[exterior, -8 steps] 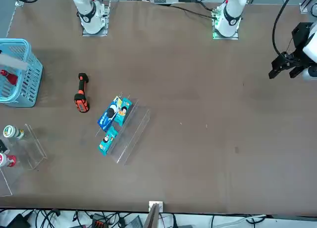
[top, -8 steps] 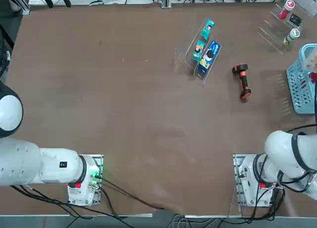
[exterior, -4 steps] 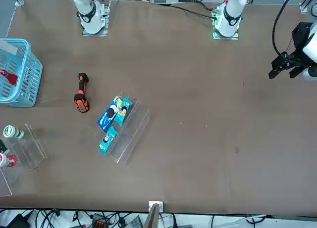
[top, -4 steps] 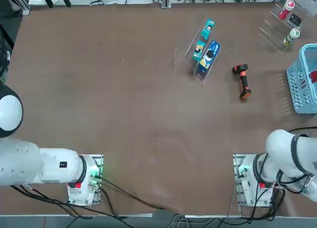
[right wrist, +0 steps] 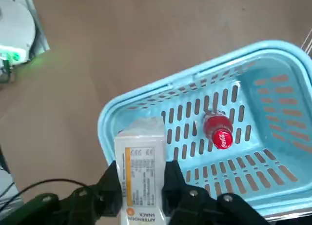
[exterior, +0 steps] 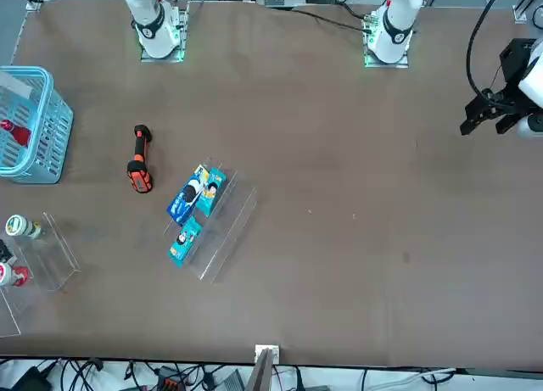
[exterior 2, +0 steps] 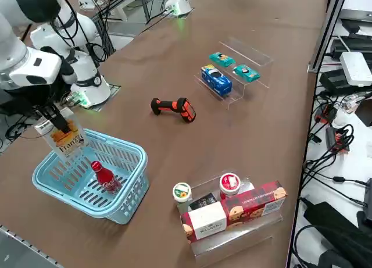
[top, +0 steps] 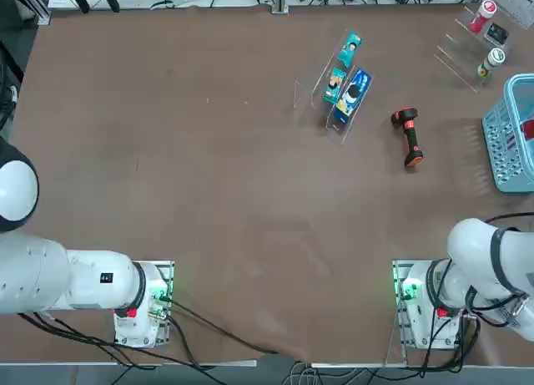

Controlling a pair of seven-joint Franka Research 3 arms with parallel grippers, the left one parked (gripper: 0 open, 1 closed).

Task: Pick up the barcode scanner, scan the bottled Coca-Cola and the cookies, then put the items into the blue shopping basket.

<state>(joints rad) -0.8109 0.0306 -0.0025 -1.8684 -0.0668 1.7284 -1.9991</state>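
My right gripper (exterior 2: 60,126) is shut on the cookies (exterior 2: 65,138), a white box with orange print, held upright over the near rim of the blue shopping basket (exterior 2: 127,142). In the wrist view the cookies (right wrist: 140,154) sit between my fingers (right wrist: 111,178), above the basket (right wrist: 161,86). The bottled Coca-Cola (exterior 2: 104,176) lies inside the basket, its red cap (right wrist: 218,132) facing the wrist camera. The barcode scanner (exterior 2: 174,107) lies on the table, apart from the basket; it also shows in the top view as scanner (top: 408,136).
A clear stand (exterior 2: 232,76) holds a blue packet and small teal packets beyond the scanner. A second clear stand (exterior 2: 232,215) with cups and snack boxes stands close to the basket. The basket (top: 505,147) sits at the table's right edge.
The held cookies have drifted across the basket toward its outer, robot-side rim, leaving the top view. The scanner and the bottle have not moved.
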